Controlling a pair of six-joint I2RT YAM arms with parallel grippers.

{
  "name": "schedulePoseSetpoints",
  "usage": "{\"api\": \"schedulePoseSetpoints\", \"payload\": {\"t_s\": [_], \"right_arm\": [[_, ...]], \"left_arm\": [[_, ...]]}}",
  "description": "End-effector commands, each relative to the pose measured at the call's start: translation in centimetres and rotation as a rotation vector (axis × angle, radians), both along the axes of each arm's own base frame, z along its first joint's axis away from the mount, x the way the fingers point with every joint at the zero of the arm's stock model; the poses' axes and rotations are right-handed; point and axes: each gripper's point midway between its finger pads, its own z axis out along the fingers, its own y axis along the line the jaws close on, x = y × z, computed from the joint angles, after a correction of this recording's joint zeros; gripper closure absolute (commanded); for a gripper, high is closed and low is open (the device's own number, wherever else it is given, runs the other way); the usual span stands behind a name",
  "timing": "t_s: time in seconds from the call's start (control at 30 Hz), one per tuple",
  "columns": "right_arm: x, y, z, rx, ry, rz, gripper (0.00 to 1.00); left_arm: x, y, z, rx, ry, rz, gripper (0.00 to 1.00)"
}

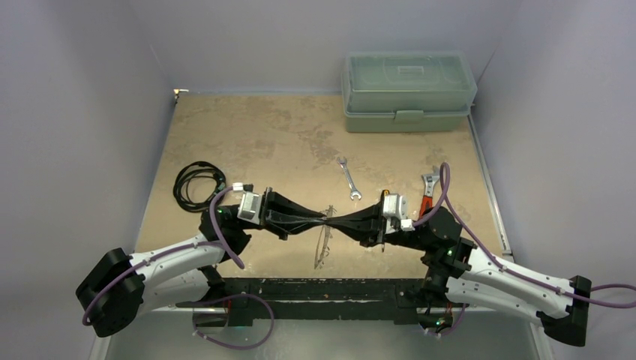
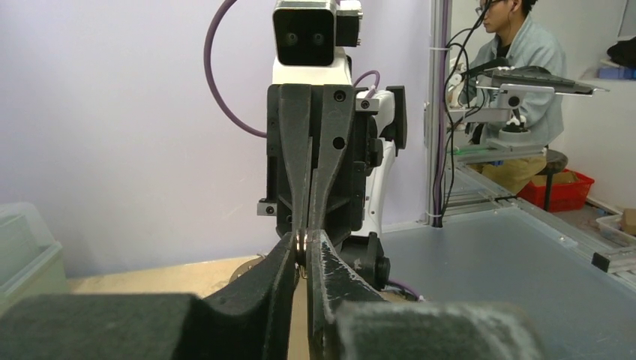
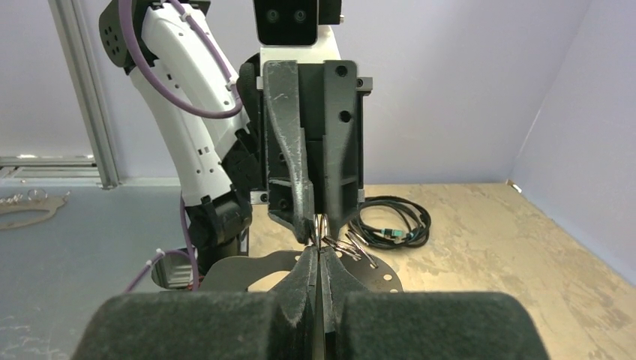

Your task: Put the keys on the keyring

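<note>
Over the near middle of the table my two grippers meet tip to tip. The left gripper (image 1: 324, 219) (image 2: 302, 244) is just opening at the keyring (image 2: 302, 241), a thin silvery wire showing between its pads. Seen from above, the keyring (image 1: 322, 246) hangs below the meeting point as a narrow loop. The right gripper (image 1: 336, 220) (image 3: 319, 251) is shut, its tips touching the lower edge of the keyring (image 3: 321, 225). Whether they pinch the wire I cannot tell. Several small metal rings hang along a flat plate.
A coiled black cable (image 1: 196, 184) (image 3: 391, 225) lies left of the arms. A small silver spanner (image 1: 349, 178) and a red-handled adjustable wrench (image 1: 427, 191) lie behind the grippers. A green lidded toolbox (image 1: 409, 91) stands at the back right.
</note>
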Motion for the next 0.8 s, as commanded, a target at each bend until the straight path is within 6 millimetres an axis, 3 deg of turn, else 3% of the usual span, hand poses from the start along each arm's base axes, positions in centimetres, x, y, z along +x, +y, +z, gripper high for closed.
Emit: {"api": "schedulePoseSetpoints", "payload": {"t_s": [0.0, 0.07, 0.17, 0.4, 0.57, 0.67, 0.77], "right_arm": [[-0.3, -0.5, 2.4, 0.05, -0.092, -0.007, 1.0], [-0.1, -0.6, 2.1, 0.037, -0.104, -0.018, 1.0], [0.9, -0.6, 1.5, -0.003, -0.118, -0.069, 1.0], [2.1, -0.5, 0.2, -0.089, -0.171, -0.123, 1.0], [3.2, -0.7, -0.6, -0.149, -0.212, -0.18, 1.0], [4.2, -0.8, -1.8, -0.221, -0.226, -0.222, 1.0], [5.1, -1.0, -2.4, -0.258, -0.234, -0.263, 1.0]], "left_arm": [[-0.3, 0.4, 0.2, -0.006, -0.036, 0.019, 0.77], [-0.3, 0.5, -0.1, 0.012, -0.037, 0.033, 0.54], [0.3, 1.0, -0.1, 0.039, -0.035, 0.097, 0.38], [2.7, 2.6, -0.3, 0.172, -0.011, 0.317, 0.34], [5.9, 4.8, -2.0, 0.253, 0.179, 0.53, 0.29], [9.0, 6.9, -3.9, 0.304, 0.4, 0.725, 0.19], [11.7, 9.1, -7.1, 0.44, 0.567, 0.926, 0.16]]}}
